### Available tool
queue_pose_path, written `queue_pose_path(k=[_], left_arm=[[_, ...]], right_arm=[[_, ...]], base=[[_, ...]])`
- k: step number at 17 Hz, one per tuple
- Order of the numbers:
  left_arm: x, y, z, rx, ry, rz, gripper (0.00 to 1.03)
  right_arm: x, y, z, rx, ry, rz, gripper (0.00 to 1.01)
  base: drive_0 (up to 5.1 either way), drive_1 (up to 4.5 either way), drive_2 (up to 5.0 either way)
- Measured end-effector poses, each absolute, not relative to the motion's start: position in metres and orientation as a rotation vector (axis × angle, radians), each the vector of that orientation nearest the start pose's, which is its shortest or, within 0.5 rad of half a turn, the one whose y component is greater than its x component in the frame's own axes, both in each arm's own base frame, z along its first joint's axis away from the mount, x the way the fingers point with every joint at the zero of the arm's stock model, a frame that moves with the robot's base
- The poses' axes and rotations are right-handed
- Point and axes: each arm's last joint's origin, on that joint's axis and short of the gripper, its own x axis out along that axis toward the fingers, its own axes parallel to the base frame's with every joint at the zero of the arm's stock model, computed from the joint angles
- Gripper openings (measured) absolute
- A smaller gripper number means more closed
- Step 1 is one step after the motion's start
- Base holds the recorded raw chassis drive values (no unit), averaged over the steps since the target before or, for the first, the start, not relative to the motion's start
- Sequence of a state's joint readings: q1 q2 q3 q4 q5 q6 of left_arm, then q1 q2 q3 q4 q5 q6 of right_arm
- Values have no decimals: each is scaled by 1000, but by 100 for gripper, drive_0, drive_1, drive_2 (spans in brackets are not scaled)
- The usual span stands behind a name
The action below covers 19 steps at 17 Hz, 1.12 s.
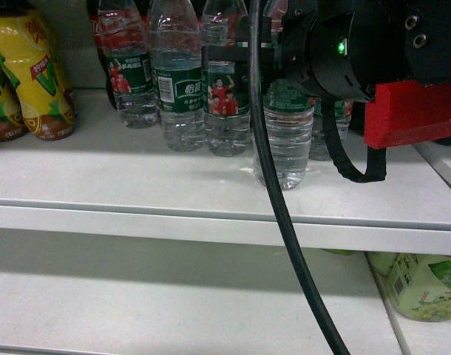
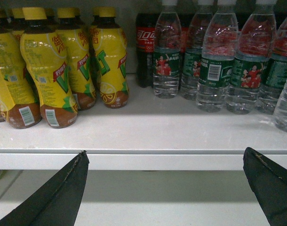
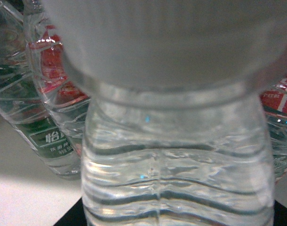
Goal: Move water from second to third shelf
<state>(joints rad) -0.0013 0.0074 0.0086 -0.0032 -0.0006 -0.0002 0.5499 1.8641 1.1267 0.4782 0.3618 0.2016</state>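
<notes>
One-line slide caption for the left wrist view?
Open left gripper facing a shelf of yellow tea bottles and green-labelled water bottles.

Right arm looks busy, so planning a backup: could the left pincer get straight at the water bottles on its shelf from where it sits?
Probably yes. The left pincer is open, level with the shelf edge, nothing between it and the water bottles; it sits left of them, so needs shifting right.
</notes>
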Motion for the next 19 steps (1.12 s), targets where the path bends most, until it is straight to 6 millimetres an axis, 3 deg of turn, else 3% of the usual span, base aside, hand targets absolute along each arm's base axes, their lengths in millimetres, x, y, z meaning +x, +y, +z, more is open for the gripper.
queue_pose_path(k=[3, 5, 7, 9, 13, 19], left_arm=[[98, 0, 166, 0, 2, -1, 98], [98, 0, 166, 0, 2, -1, 98], [98, 0, 166, 0, 2, 0, 98], [98, 0, 166, 0, 2, 0, 98], [98, 0, 166, 0, 2, 0, 98], [98, 0, 166, 0, 2, 0, 98]], right_arm=[[355, 206, 213, 94, 249, 174, 43], [336, 196, 216, 108, 271, 234, 43], [300, 165, 216, 136, 298, 286, 43], [265, 116, 208, 144, 316, 240, 43], [241, 90, 202, 128, 343, 209, 43], [206, 58, 224, 131, 263, 168, 43]], base=[[0, 0, 0], [0, 0, 0], [0, 0, 0], [0, 0, 0], [0, 0, 0], [0, 0, 0]])
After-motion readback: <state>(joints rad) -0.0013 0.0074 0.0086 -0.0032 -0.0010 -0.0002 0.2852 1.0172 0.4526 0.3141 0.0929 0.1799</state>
